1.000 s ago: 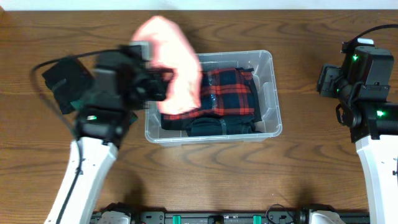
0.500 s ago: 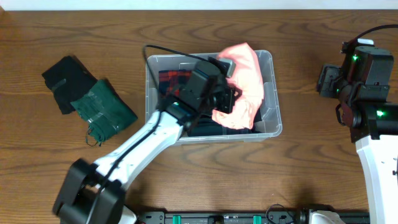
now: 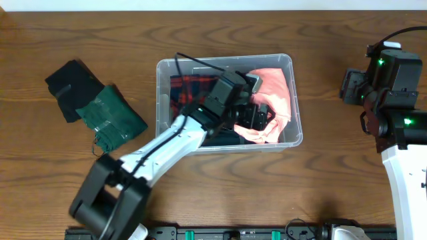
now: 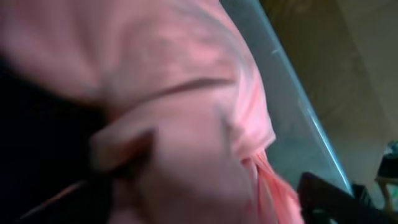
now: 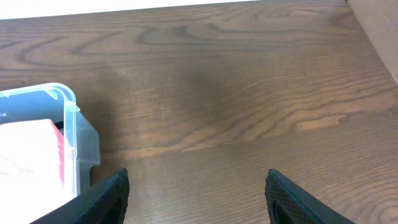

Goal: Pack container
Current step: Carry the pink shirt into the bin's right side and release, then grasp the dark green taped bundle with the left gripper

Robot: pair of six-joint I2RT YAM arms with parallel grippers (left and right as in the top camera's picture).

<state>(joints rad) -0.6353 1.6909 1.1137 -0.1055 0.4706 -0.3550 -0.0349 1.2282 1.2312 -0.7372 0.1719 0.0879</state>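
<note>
My right hand (image 5: 198, 186) hangs over the table (image 3: 313, 187) to the right of the container (image 3: 162, 107), fingers spread, nothing between them. My left hand (image 3: 259, 117) is down in the container's right half, against a pink cloth (image 3: 277, 97). That wrist view is a pink blur, but the hand is opening and has released the cloth. A plaid cloth (image 3: 189, 87) lies in the left half. The container sits mid-table. Well to its left lie a green cloth (image 3: 113, 115) and a black cloth (image 3: 70, 85), touching.

The container (image 3: 223, 59) sits mid-bench, toward the far edge. My left pincer (image 3: 261, 117) is inside its right end, on a garment (image 3: 279, 97) lying over stacked clothes (image 3: 190, 90). Near the left edge lies a folded cloth (image 3: 69, 87), with a second cloth (image 3: 115, 115) touching it on the right.
</note>
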